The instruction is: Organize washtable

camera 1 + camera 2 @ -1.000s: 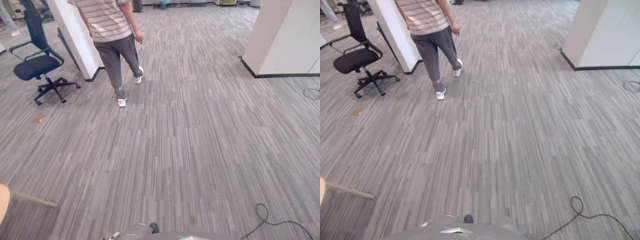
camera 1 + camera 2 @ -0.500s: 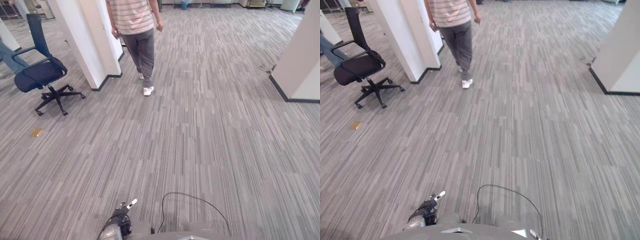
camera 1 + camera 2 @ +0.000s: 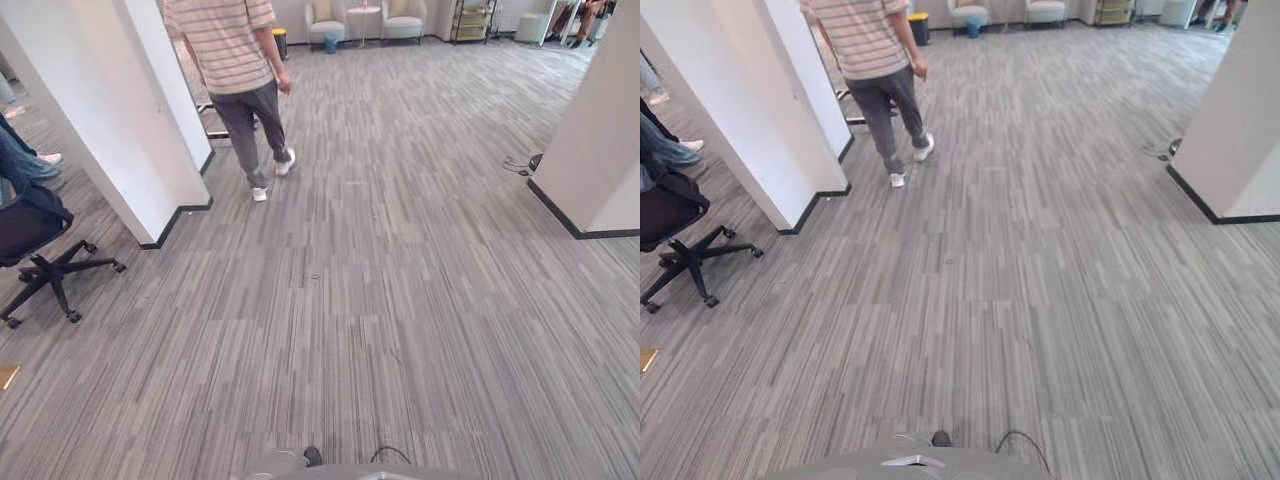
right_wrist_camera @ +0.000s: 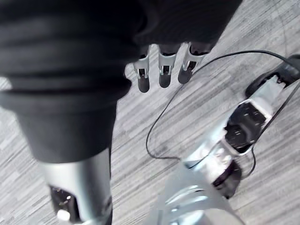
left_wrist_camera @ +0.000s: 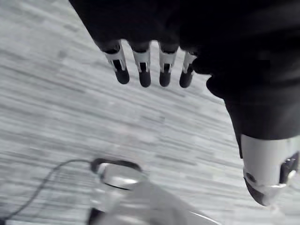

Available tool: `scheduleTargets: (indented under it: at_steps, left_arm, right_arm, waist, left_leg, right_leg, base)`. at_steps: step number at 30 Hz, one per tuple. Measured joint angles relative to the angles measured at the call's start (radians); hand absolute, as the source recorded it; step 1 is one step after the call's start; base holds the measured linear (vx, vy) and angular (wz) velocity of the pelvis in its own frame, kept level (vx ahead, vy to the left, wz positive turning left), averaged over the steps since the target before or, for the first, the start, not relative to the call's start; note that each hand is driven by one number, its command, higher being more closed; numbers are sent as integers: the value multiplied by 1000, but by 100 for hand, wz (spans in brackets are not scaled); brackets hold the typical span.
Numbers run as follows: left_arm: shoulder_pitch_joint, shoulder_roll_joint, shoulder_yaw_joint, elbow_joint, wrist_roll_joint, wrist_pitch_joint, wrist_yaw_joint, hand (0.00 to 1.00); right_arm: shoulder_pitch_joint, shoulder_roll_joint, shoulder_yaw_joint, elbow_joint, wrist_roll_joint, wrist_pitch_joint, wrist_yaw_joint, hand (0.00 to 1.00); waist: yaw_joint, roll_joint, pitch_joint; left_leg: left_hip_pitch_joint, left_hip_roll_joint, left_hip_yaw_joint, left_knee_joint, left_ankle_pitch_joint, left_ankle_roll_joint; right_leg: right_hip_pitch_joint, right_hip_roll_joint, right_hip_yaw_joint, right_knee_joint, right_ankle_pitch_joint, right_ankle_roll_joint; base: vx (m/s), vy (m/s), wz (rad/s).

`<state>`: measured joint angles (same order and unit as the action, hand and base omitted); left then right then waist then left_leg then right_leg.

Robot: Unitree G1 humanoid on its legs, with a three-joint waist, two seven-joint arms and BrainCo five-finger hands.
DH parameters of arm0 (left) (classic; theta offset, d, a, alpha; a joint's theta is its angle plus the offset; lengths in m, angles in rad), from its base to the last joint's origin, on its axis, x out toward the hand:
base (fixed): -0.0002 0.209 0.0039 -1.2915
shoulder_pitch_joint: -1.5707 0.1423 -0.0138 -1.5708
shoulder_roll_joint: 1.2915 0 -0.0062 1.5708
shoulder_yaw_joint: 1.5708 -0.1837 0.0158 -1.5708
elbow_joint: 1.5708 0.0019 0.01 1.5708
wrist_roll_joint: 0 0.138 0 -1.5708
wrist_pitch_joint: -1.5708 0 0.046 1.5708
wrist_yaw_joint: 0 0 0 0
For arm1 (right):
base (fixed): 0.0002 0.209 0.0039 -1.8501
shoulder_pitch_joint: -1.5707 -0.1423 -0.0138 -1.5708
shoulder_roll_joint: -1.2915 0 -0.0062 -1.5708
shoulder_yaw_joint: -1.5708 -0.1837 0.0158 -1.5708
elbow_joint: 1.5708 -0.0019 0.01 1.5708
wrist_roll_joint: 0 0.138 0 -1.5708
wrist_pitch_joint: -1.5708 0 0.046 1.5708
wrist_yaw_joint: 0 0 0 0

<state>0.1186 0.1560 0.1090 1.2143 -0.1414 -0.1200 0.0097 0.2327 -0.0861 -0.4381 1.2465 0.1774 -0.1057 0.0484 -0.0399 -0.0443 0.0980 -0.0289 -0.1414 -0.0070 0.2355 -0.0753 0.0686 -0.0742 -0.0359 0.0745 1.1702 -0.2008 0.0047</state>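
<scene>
Grey striped carpet (image 3: 420, 300), white pillar (image 3: 95, 120) beside black office chair (image 3: 30, 235), pale armchairs (image 3: 327, 14) beyond.

Hands, two. The left hand (image 5: 154, 23) is held with fingers (image 5: 143, 68) extended straight in a row and thumb (image 5: 265, 173) set apart. The right hand (image 4: 178, 18) is held likewise, fingers (image 4: 164, 70) straight, thumb (image 4: 79, 187) apart. Both are relaxed and empty.

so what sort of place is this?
Most likely an open-plan office floor: striped grey carpet throughout, a black wheeled office chair near a white pillar, and pale armchairs in a lounge corner at the far end.
</scene>
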Motion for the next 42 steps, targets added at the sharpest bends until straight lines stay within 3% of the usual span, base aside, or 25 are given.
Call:
scheduleTargets:
  at_steps: [2,3,4,5,6,7,8,9,10,11,12,13,14,15,17,18,21,23,25,27,28,29,30,31,42]
  left_arm:
    - [-83,-29,-40,-13,-9,-13,2,0]
    - [-95,-40,-39,-23,-12,-15,2,0]
    - [-112,-52,-39,-36,-13,-19,2,0]
    - [-132,-72,-38,-58,-21,-36,3,0]
    - [-137,-75,-38,-74,-28,-43,1,0]
    - [-131,-106,-23,-76,-28,-44,0,0]
    - [-115,-148,17,-71,-27,-38,-5,0]
    - [-105,-164,37,-67,-25,-34,-7,0]
    - [-106,-186,89,-74,-21,-29,-12,0]
    - [-108,-191,114,-80,-19,-29,-12,0]
    - [-110,-193,183,-87,-20,-30,-19,0]
    - [-108,-191,241,-96,-22,-29,-20,0]
    - [-107,-187,250,-100,-28,-28,-19,0]
    - [-105,-171,238,-99,-30,-27,-19,0]
    - [-106,-154,229,-95,-30,-25,-19,0]
    - [-103,-145,231,-81,-30,-25,-18,0]
    - [-94,-134,234,-74,-30,-25,-5,0]
    - [-79,-137,250,-76,-41,-34,14,0]
    - [-80,-144,252,-70,-59,-33,23,0]
    - [-76,-145,243,-58,-74,-33,23,0]
    - [-70,-149,222,-36,-73,-32,21,0]
    - [-76,-143,198,-25,-66,-31,16,0]
    - [-77,-131,182,-28,-66,-33,13,0]
    - [-81,-74,5,-9,-28,-49,0,0]
    - [-89,-68,-6,-6,-6,-36,-10,0]
  right_arm:
    - [3,5,6,1,2,1,5,0]
    - [2,10,-1,-1,5,0,5,0]
    - [0,15,-5,-4,8,0,4,0]
    - [3,27,-4,3,25,2,0,0]
    - [6,38,-2,5,39,4,-4,0]
    - [9,40,0,4,39,6,-8,0]
    - [21,36,-4,-16,39,6,-8,0]
    - [24,45,-4,-33,39,6,-9,0]
    - [19,24,-2,-43,39,6,-9,0]
    - [17,18,-6,-44,39,7,-9,0]
    - [12,17,-13,-57,39,8,-9,0]
    - [1,9,-17,-73,39,6,-8,0]
    - [-10,4,-18,-74,39,6,-8,0]
    - [-34,-3,-20,-73,40,5,-8,0]
    - [-82,-18,-23,-68,40,4,-8,0]
    - [-110,-24,-23,-68,40,2,-9,0]
    - [-153,-22,-32,-65,43,2,-10,0]
    - [-157,-20,-29,-64,43,0,-11,0]
    - [-145,-23,-15,-64,42,0,-17,0]
    - [-125,-36,22,-67,42,-1,-20,0]
    - [-102,-52,46,-68,39,-1,-19,0]
    - [-77,-49,48,-62,39,2,-18,0]
    - [-70,-43,48,-55,39,4,-18,0]
    - [-91,-9,46,-17,39,7,-6,0]
    - [-89,8,48,-17,31,11,11,0]
  waist:
    - [-33,50,23]
    - [-40,59,26]
    - [-42,59,26]
    - [-42,36,26]
    - [-49,16,24]
    - [-59,2,17]
    - [-61,22,5]
    - [-56,37,-5]
    - [-59,48,-8]
    - [-58,47,-6]
    - [-49,50,-5]
    - [-42,57,0]
    - [-34,57,3]
    - [-21,57,12]
    - [-6,55,14]
    - [0,56,17]
    - [5,55,38]
    - [23,58,41]
    - [23,63,41]
    - [22,74,37]
    - [18,103,19]
    - [0,89,13]
    - [-3,80,15]
    - [20,11,5]
    - [19,7,4]
  left_leg:
    - [146,49,-45,-84,-35,39]
    - [159,60,-57,-100,-56,30]
    - [178,63,-65,-104,-77,25]
    - [214,56,-75,-110,-120,27]
    - [242,50,-81,-109,-155,26]
    - [282,56,-109,-110,-206,32]
    - [316,101,-107,-100,-237,22]
    - [316,114,-99,-47,-236,-29]
    - [228,141,-58,173,-236,-105]
    - [181,152,-55,293,-213,-148]
    - [104,169,-67,522,-127,-261]
    - [34,190,-66,761,-21,-322]
    - [0,203,-47,863,18,-322]
    - [-49,227,-5,1006,47,-291]
    - [-121,263,93,1057,14,-213]
    - [-165,271,158,970,-28,-161]
    - [-192,268,220,719,-79,-132]
    - [-163,243,209,234,-71,-125]
    - [-142,215,140,59,-13,-131]
    - [-126,210,135,20,70,-115]
    - [-114,198,133,-18,176,-77]
    - [-78,180,150,-55,126,-77]
    - [-62,167,150,-84,137,-67]
    - [112,166,161,-339,172,-128]
    - [112,171,160,-340,172,-127]
  right_leg:
    - [-143,61,-29,-245,-102,13]
    - [-176,62,-34,-343,-94,28]
    - [-204,56,-32,-457,-73,57]
    - [-238,12,-33,-708,11,111]
    - [-256,-25,-39,-824,113,123]
    - [-266,-46,-81,-781,217,89]
    - [-272,-14,-117,-708,163,-2]
    - [-267,-1,-132,-695,138,-39]
    - [-236,12,-159,-685,96,-69]
    - [-211,19,-173,-695,82,-72]
    - [-147,39,-194,-716,48,-87]
    - [-73,65,-207,-742,21,-99]
    - [-37,74,-211,-754,10,-108]
    - [31,85,-212,-791,4,-129]
    - [146,84,-202,-874,5,-134]
    - [197,73,-188,-918,7,-130]
    - [249,63,-161,-952,10,-115]
    - [272,65,-110,-951,-14,-73]
    - [298,66,-71,-951,-41,-37]
    - [327,68,-29,-951,-68,-24]
    - [343,85,-6,-951,-90,-22]
    - [354,71,-4,-945,-101,-22]
    - [351,60,-3,-933,-101,-21]
    - [217,-7,46,-935,-109,11]
    - [236,-4,36,-977,-83,13]
  base:
    - [-289,-100,53]
    - [-378,-23,46]
    - [-250,-27,36]
    - [44,-146,39]
    - [449,-367,51]
    - [783,-533,48]
    - [764,-480,36]
    - [709,-454,36]
    - [525,-347,35]
    - [597,-444,41]
    - [542,-401,24]
    - [525,-365,11]
    - [463,-311,-5]
    - [421,-261,-7]
    - [302,-154,-8]
    - [61,-9,-11]
    - [-14,-9,-24]
    - [217,-49,-58]
    - [106,21,-60]
    - [172,117,-67]
    - [349,189,-25]
    - [379,176,-2]
    - [251,82,23]
    - [65,15,8]
    - [0,0,0]
